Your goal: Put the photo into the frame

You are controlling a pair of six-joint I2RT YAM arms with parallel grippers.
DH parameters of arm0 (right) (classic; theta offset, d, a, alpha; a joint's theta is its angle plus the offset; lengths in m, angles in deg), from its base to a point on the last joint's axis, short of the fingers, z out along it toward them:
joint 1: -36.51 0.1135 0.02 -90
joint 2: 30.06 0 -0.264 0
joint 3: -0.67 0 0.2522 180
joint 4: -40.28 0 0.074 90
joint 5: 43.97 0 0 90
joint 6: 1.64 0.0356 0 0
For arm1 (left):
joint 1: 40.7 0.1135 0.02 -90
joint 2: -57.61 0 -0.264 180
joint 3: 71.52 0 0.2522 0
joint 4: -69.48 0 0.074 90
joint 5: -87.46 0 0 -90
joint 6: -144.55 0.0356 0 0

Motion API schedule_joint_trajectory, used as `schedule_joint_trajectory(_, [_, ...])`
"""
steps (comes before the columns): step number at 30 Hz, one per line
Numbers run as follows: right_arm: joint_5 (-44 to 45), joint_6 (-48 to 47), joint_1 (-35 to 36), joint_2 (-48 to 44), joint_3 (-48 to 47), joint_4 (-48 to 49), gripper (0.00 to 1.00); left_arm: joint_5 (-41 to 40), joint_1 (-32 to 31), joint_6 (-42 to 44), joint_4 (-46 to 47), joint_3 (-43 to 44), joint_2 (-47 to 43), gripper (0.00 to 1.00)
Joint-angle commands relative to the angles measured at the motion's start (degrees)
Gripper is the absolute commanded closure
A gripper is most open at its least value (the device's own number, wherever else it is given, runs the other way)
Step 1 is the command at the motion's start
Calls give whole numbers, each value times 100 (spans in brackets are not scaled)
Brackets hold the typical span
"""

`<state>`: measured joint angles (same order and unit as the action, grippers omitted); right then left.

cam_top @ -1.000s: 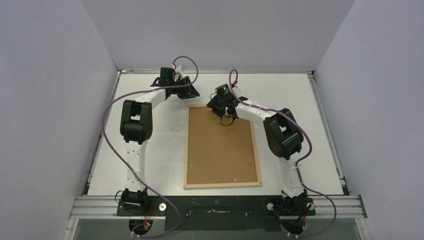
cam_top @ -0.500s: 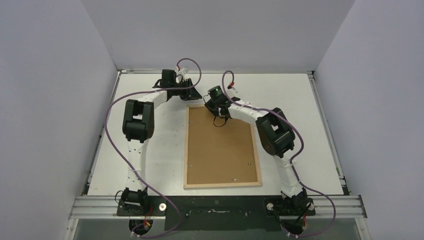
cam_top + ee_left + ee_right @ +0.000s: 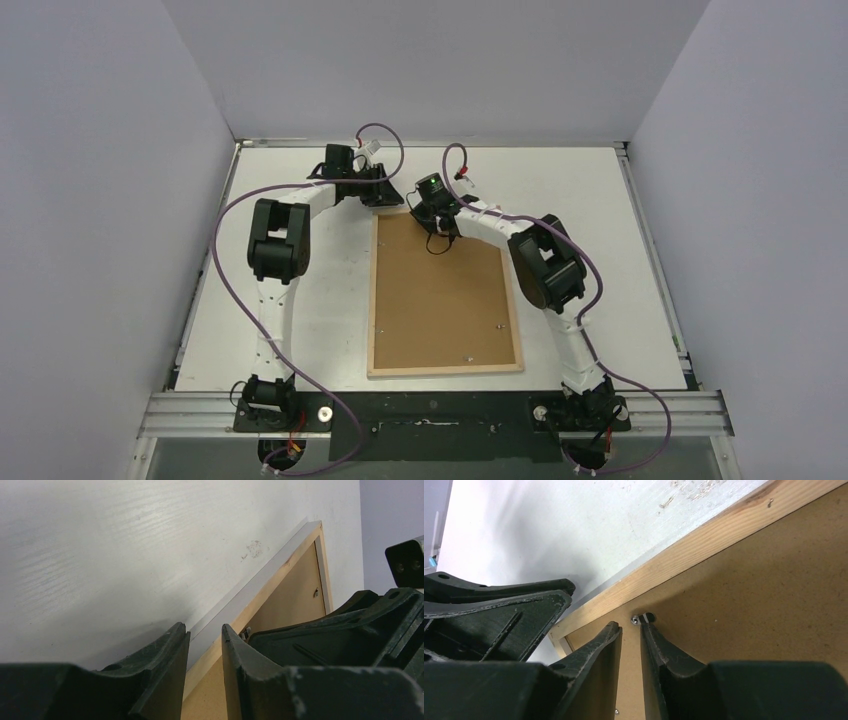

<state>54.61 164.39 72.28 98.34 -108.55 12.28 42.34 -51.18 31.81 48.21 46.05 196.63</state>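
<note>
Clip step, I'd judge. The frame (image 3: 445,368) lies face down on the table (image 3: 300,330), brown back board (image 3: 440,290) seated in it. Photo not in view, maybe under the board. Right tool (image 3: 630,625) is narrowly parted and empty, metal clip (image 3: 642,617) just ahead of its tips. Left tool (image 3: 205,630) is nearly together with the frame's rim running between its fingers, pinch unclear. Next: right tool needs a fine nudge forward onto the clip.
</note>
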Motion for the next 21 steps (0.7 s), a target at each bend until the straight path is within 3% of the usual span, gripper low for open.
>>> schedule_joint_trajectory(1, [139,-209,-59,179,-163,96,78,133,2,167,13,134,28,71])
schedule_joint_trajectory(21, [-236,-713,-88,275,236,1042,78,170,9,187,-54,68,-43,72])
